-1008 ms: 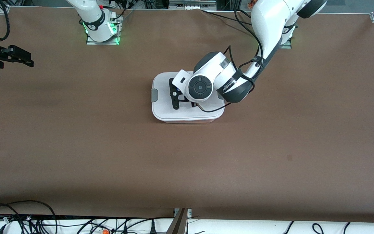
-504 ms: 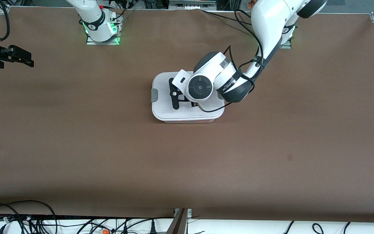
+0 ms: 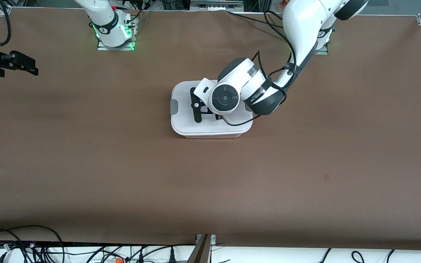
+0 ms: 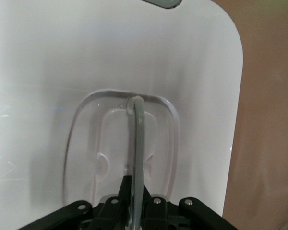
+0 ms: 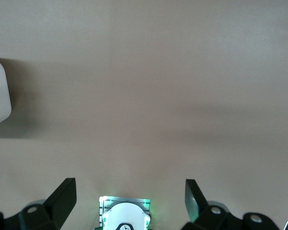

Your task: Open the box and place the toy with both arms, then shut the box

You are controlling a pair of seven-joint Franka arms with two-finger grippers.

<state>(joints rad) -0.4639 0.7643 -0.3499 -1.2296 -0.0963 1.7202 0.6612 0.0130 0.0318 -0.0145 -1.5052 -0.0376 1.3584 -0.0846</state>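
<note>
Box [image 3: 210,126] lidded at mid-bench [image 3: 122,164], directly beneath the left end effector [image 3: 210,112], whose fingers [image 4: 134,201] are pinched together on the lid's raised handle [image 4: 137,139], right end effector [image 5: 129,191] waiting fingers apart over bare bench at the right arm's end, well away from the box

Brown table [image 3: 122,164]; black cables [image 3: 31,248] along edge nearest front cam.
</note>
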